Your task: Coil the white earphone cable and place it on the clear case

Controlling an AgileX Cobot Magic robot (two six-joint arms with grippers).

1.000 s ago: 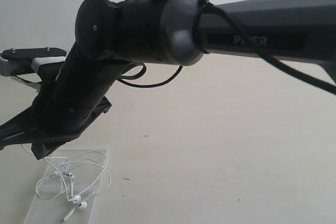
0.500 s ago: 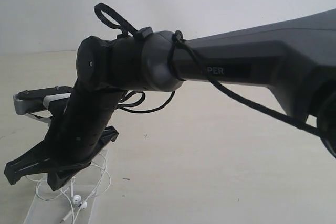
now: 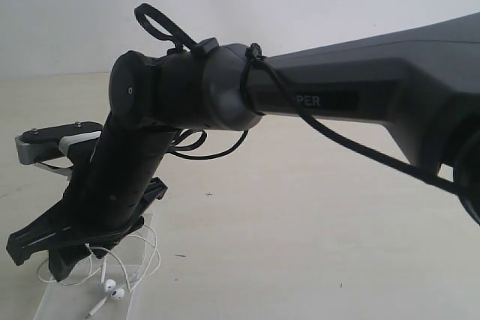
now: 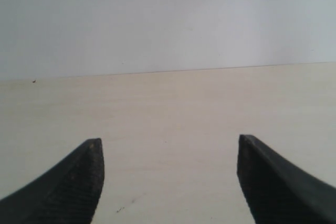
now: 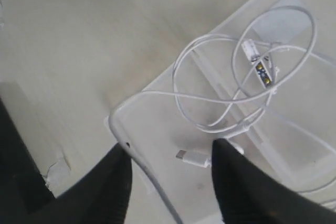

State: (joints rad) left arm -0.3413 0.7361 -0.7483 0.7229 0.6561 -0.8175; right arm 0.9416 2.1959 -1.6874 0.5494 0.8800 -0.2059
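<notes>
The white earphone cable (image 5: 220,98) lies in loose loops on the clear case (image 5: 157,135), with its inline remote (image 5: 260,69) inside the loops. Its plug (image 5: 191,157) lies between the fingers of my right gripper (image 5: 173,146), which is open just above the case's rim. In the exterior view the right gripper (image 3: 34,260) reaches across to the far left and covers part of the cable (image 3: 146,256); the two earbuds (image 3: 112,290) show near the case (image 3: 71,303). My left gripper (image 4: 169,140) is open over bare table, holding nothing.
The right arm's thick black body (image 3: 225,88) and its black robot cable (image 3: 345,144) fill much of the exterior view. A silver and black part of the right arm (image 3: 52,140) sits behind the right gripper. Pale tabletop (image 3: 300,245) spreads to the right; a white wall stands behind.
The right arm swung and lowered, bringing its open gripper down over the far part of the case and the cable. The case stayed in place, but part of the cable moved and now arches up at the gripper.
</notes>
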